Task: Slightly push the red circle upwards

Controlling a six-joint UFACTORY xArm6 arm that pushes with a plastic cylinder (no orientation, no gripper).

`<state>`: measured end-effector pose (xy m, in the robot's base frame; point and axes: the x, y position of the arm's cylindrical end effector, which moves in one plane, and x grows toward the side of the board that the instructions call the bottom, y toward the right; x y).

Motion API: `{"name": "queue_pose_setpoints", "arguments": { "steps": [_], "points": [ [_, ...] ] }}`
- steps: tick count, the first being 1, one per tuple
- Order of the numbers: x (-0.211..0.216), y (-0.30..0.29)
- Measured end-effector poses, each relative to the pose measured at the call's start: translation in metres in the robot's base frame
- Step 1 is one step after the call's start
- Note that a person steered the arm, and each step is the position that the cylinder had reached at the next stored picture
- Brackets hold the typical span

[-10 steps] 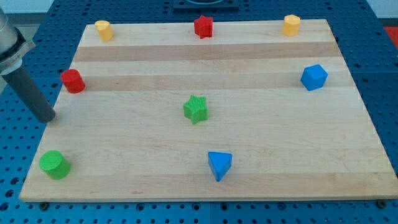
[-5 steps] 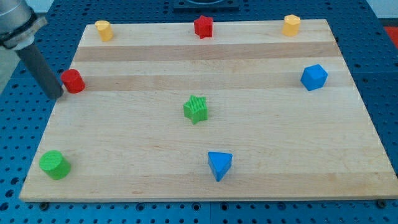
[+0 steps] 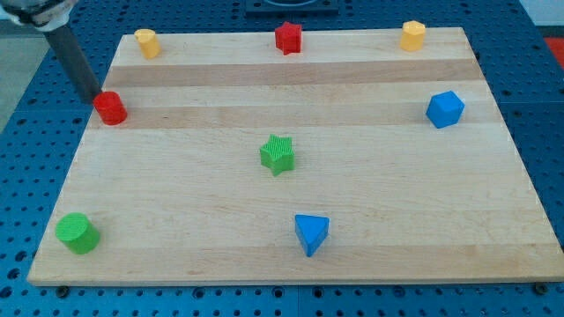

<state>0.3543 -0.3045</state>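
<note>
The red circle (image 3: 110, 107), a short red cylinder, sits near the left edge of the wooden board (image 3: 291, 220), in its upper half. My tip (image 3: 94, 96) is at the circle's upper left, touching or almost touching it; the dark rod rises from there to the view's top left corner.
Along the board's top edge stand a yellow block (image 3: 146, 42), a red star (image 3: 288, 37) and another yellow block (image 3: 412, 35). A blue cube (image 3: 445, 109) is at the right, a green star (image 3: 278, 154) in the middle, a blue triangle (image 3: 311, 233) below it, a green circle (image 3: 77, 232) at bottom left.
My tip moved up along the board's left edge, from below the red circle to its upper left. The red circle shifted slightly right and up.
</note>
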Motion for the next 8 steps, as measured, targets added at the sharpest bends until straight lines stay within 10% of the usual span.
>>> {"name": "queue_pose_setpoints", "arguments": {
  "steps": [8],
  "points": [
    [0.0, 0.024]
  ]
}}
